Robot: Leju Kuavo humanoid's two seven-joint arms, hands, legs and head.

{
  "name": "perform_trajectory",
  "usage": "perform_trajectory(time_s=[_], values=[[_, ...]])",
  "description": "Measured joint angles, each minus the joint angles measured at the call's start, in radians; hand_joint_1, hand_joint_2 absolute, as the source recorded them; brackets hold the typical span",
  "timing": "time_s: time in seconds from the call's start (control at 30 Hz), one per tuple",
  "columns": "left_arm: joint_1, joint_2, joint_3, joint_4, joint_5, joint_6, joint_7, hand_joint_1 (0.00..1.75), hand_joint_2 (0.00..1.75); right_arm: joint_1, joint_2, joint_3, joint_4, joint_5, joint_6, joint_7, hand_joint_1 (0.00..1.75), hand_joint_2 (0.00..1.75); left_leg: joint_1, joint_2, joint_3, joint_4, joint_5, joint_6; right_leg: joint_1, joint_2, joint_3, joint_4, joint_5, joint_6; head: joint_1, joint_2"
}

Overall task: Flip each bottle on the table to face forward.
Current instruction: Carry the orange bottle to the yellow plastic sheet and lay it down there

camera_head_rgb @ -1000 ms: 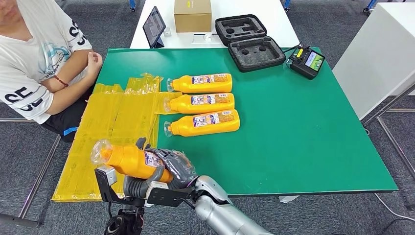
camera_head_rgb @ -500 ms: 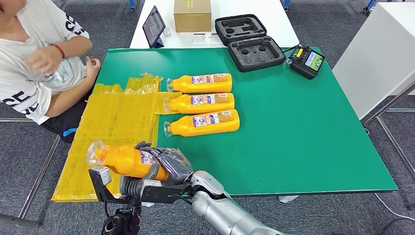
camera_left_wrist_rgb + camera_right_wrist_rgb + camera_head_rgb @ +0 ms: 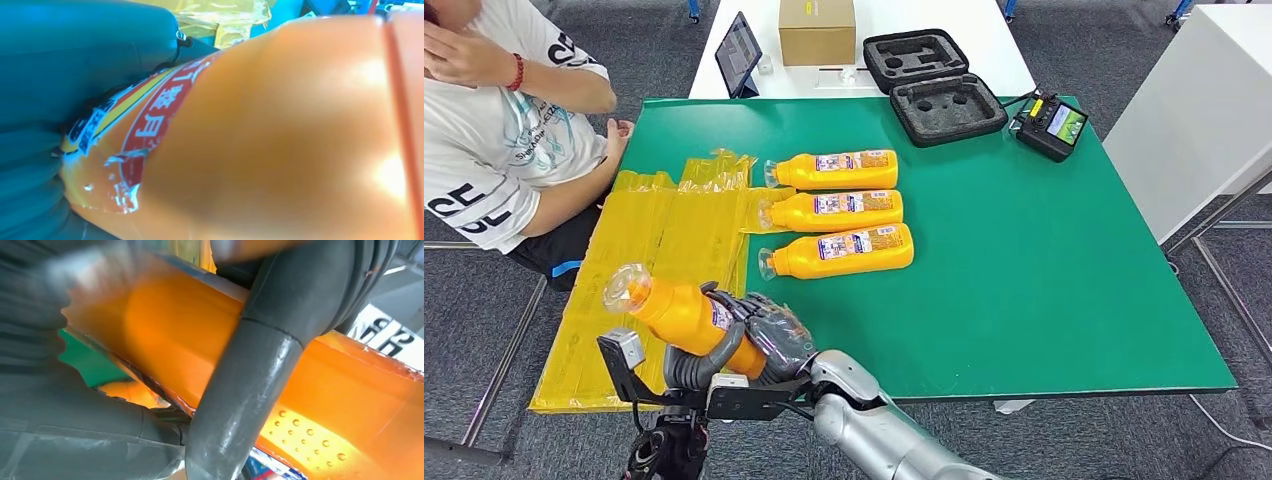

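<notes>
Hiding bottle (image 3: pixel 686 318) label: robot hand (image 3: pixel 759 340)

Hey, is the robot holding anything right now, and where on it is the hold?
Yes: both hands hold one orange bottle above the near table edge. The left hand and right hand wrap its lower body, by the label, cap end free.

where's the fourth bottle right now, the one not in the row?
In the head view the fourth bottle is off the table at the near left, gripped by both hands, left hand and right hand, above the yellow plastic sheets, cap tilted up-left.
</notes>
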Motion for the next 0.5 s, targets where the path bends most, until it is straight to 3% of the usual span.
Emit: perform_trajectory(time_s=[0.3, 0.37, 0.5], values=[[-0.016, -0.018, 0.001, -0.036, 0.036, 0.026, -0.013, 1.75, 1.75, 0.086, -0.028, -0.023, -0.162, 0.177, -0.268, 0.060, 0.00, 0.00, 0.000, -0.001, -0.001, 0.000, 0.000, 0.000, 0.000, 0.000, 0.000, 0.000, 0.000, 0.000, 0.000, 0.000], [-0.016, -0.023, 0.005, -0.052, 0.041, 0.047, -0.019, 1.75, 1.75, 0.134, -0.038, -0.055, -0.247, 0.219, -0.283, 0.034, 0.00, 0.00, 0.000, -0.001, -0.001, 0.000, 0.000, 0.000, 0.000, 0.000, 0.000, 0.000, 0.000, 0.000, 0.000, 0.000], [-0.006, -0.025, 0.029, -0.073, 0.048, 0.087, -0.022, 1.75, 1.75, 0.225, -0.039, -0.153, -0.428, 0.275, -0.294, -0.096, 0.00, 0.00, 0.000, -0.001, -0.002, 0.000, -0.001, -0.001, 0.000, -0.001, 0.000, 0.000, 0.000, 0.000, 0.000, 0.000]])
